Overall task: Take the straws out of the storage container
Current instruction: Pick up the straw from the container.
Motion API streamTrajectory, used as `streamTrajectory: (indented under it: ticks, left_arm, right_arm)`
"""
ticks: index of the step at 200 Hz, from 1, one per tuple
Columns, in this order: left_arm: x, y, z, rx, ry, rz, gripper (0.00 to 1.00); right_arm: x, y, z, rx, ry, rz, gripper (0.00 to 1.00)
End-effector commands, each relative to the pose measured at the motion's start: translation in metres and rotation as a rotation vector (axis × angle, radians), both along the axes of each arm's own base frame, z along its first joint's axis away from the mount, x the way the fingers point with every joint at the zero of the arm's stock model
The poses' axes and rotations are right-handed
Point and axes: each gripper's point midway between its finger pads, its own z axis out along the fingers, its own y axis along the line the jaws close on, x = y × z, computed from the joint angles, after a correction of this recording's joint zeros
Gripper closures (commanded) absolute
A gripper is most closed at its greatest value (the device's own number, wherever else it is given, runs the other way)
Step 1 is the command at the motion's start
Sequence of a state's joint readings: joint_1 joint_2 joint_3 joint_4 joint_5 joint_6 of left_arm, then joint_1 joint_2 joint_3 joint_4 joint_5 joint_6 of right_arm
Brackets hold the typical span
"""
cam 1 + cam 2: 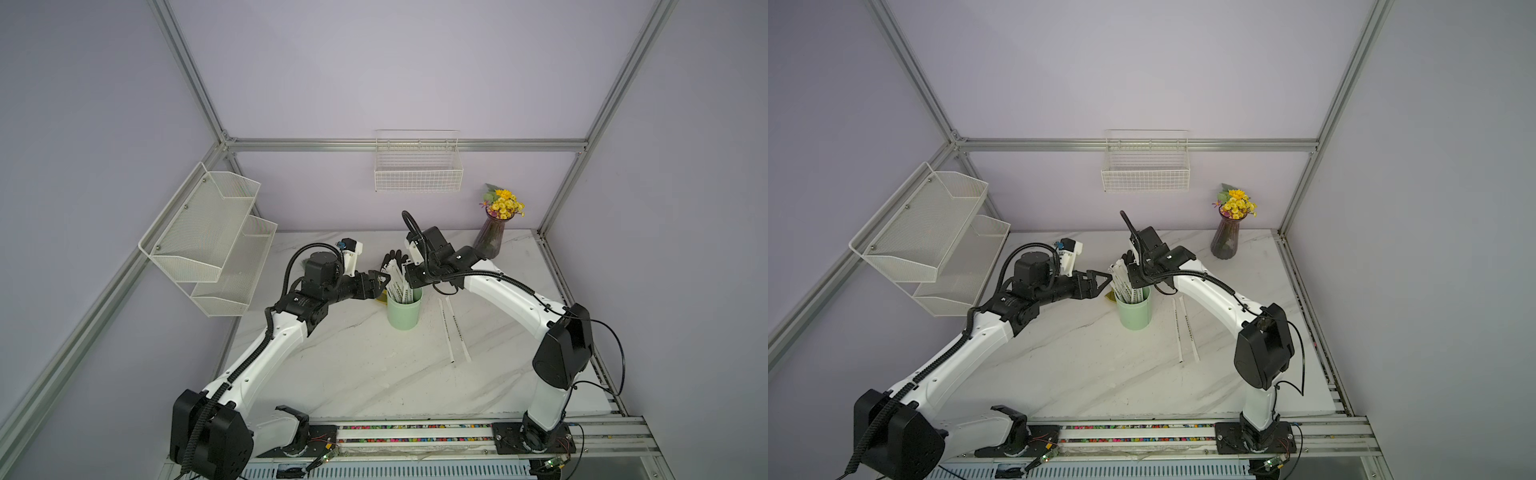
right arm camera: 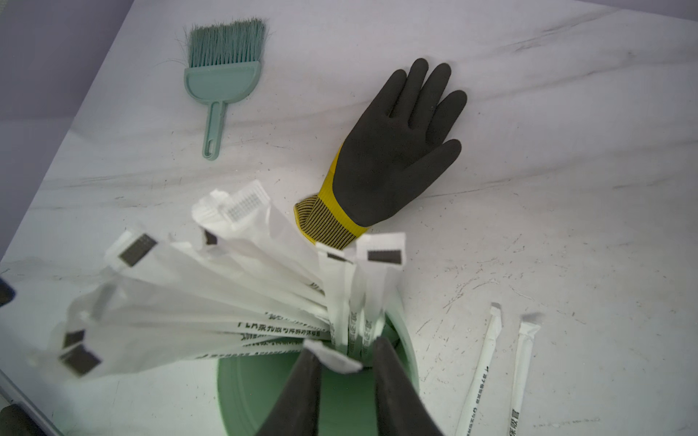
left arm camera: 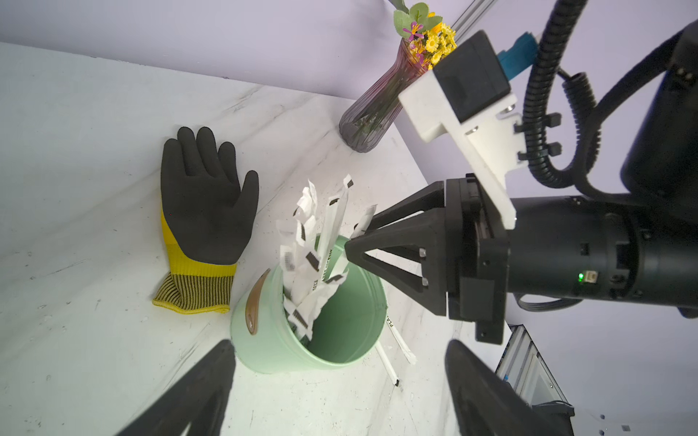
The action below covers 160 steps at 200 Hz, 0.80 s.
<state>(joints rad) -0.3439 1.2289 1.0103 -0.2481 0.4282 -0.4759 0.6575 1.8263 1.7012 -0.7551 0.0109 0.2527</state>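
Straws, look: I see the straws (image 2: 226, 302) as long, thin white paper sleeves. Each has a flattened end with a dark block and small dark print along its length.
Straws, place: the bunch stands in the storage container (image 3: 260, 343), fanning out well above its rim and leaning to my left.
Loose straws (image 1: 446, 328): these lie flat on the table (image 1: 353, 374), side by side, near the cup on my right and not touching it.
Container, look: a smooth mint-green cylinder standing upright, with a brown oval mark on its outer wall.
Container, place: mid-table towards the back, just in front of the glove (image 2: 396, 151).
Counts: one cup and two loose straws. I make out about ten ends in the cup but cannot fix the exact number. There is also one glove, one brush (image 2: 223, 75) and one vase (image 1: 492, 237).
Left gripper (image 1: 380, 280): the jaws are spread wide beside the cup's rim and hold nothing.
Right gripper (image 2: 342, 362): it sits over the cup mouth with the jaws slightly parted. One straw's wrapper end lies in the gap and does not look pinched.
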Motion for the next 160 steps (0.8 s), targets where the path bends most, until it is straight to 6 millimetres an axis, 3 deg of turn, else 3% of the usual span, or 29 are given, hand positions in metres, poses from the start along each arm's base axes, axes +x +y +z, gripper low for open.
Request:
streamTrajectory:
  ticks: [1,88,160]
  left_arm:
    - [-0.001,0.004,0.029,0.005,-0.094,0.017,0.13]
    - [-0.002,0.014,0.025,0.045,-0.112,0.057,0.1]
    - [0.0,0.013,0.021,0.045,-0.105,0.058,0.09]
  right_arm:
    - [0.003,-0.008,0.022,0.008,-0.06,-0.042,0.72]
    - [0.021,-0.023,0.002,-0.004,-0.037,-0.113,0.74]
    - [0.0,-0.009,-0.007,0.092,0.051,-0.054,0.81]
